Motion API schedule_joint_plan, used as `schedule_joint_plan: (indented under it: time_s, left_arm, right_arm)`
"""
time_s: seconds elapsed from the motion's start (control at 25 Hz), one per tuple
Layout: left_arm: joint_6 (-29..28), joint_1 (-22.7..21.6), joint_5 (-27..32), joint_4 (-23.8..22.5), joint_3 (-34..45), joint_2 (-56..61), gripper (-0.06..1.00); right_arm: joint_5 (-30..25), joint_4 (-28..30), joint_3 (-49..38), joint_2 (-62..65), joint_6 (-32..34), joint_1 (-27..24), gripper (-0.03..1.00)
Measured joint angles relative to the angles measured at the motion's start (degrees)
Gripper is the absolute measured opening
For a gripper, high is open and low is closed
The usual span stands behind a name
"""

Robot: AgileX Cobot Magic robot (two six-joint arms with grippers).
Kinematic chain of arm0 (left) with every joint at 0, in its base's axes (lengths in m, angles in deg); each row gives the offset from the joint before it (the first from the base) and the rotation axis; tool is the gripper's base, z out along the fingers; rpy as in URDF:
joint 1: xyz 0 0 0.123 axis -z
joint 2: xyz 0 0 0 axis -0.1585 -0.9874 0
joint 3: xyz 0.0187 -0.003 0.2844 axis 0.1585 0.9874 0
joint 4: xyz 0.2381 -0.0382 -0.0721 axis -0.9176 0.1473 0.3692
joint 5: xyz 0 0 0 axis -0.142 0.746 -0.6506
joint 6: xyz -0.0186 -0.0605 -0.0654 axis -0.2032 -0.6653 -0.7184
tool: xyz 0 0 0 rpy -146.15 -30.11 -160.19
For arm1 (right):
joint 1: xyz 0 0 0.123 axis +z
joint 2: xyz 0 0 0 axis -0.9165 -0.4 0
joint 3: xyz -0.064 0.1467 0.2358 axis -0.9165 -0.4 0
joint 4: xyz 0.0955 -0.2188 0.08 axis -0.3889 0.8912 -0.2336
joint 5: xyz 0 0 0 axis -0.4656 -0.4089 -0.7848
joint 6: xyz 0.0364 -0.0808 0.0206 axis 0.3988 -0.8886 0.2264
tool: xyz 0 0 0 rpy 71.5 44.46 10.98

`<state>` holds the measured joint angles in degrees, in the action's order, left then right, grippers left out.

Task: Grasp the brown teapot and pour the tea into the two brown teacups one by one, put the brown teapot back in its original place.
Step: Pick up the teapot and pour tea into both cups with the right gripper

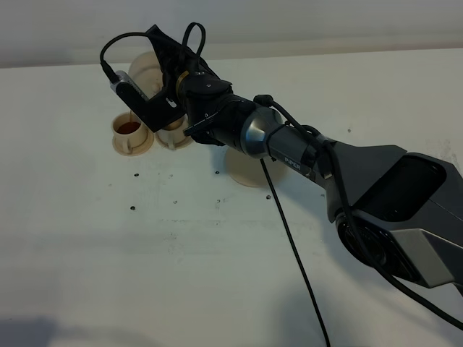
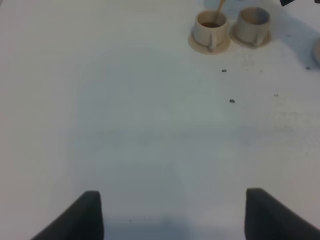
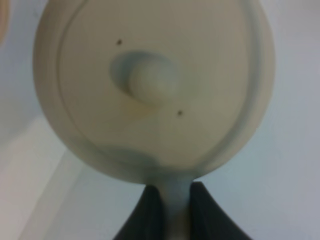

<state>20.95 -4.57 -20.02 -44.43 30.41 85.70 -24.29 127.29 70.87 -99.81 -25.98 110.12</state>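
The brown teapot (image 3: 155, 85) is held up next to the two brown teacups (image 2: 210, 27), its handle pinched tight in the right gripper (image 3: 170, 200). One cup has tea in it. The left gripper (image 2: 175, 215) is spread open over the table (image 2: 125, 125).

The black and silver-grey jointed right arm (image 1: 289, 148) stretches from the lower right of the high view up toward the upper left, forearm almost straight. Its black two-fingered right gripper (image 3: 176, 210) is clamped on the thin handle of the pale tan dome-shaped teapot (image 3: 150, 85) — the fingers nearly meet. The left gripper (image 2: 175, 215) hangs low over the surface — its dark fingertips (image 2: 85, 215) spread well apart.
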Motion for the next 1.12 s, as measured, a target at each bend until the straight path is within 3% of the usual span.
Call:
schedule_joint_plan:
  time_s: [0.76,1.12]
  left_arm:
    - [0.0,0.0,0.0,0.0,0.0,0.0,0.59]
    - [0.0,0.0,0.0,0.0,0.0,0.0,0.59]
  right_arm:
    - [0.0,1.6,0.0,0.0,0.0,0.4,0.12]
    - [-1.1,-5.0,0.0,0.0,0.2,0.5,0.12]
